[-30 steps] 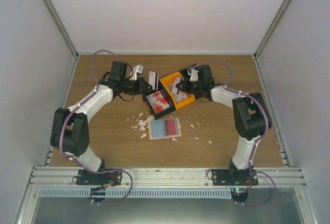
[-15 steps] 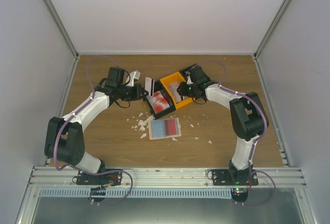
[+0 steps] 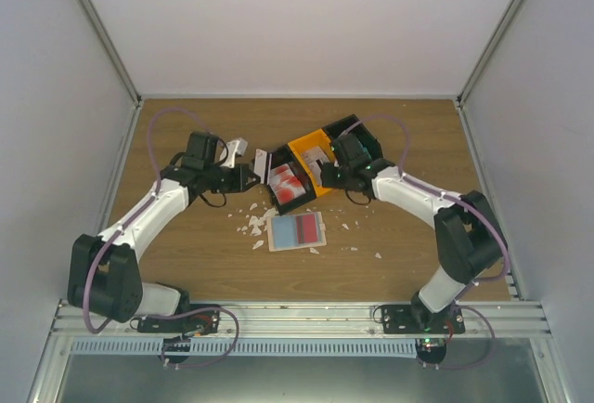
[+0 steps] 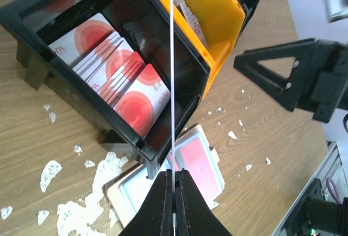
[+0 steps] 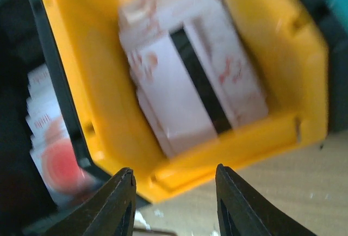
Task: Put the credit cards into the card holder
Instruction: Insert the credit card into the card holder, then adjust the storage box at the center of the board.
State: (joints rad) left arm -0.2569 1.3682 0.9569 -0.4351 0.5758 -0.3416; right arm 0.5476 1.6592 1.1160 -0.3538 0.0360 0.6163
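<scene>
The left gripper [image 4: 174, 176] pinches a thin pale credit card [image 4: 172, 56] edge-on, pointing down toward the flat beige card holder [image 4: 118, 206] lying open on the wooden tabletop [image 4: 261, 138] beside the black plastic bin [image 4: 30, 18], nearer than the right gripper [image 5: 174, 171], half-open and empty over the orange bin [image 5: 70, 84].

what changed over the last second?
Left arm drew back left from the black bin, left fingers clamped on a card seen edge-on. Right fingers opened over the orange bin, nothing between them; that elbow swung out right. Card holder and scraps unmoved.
</scene>
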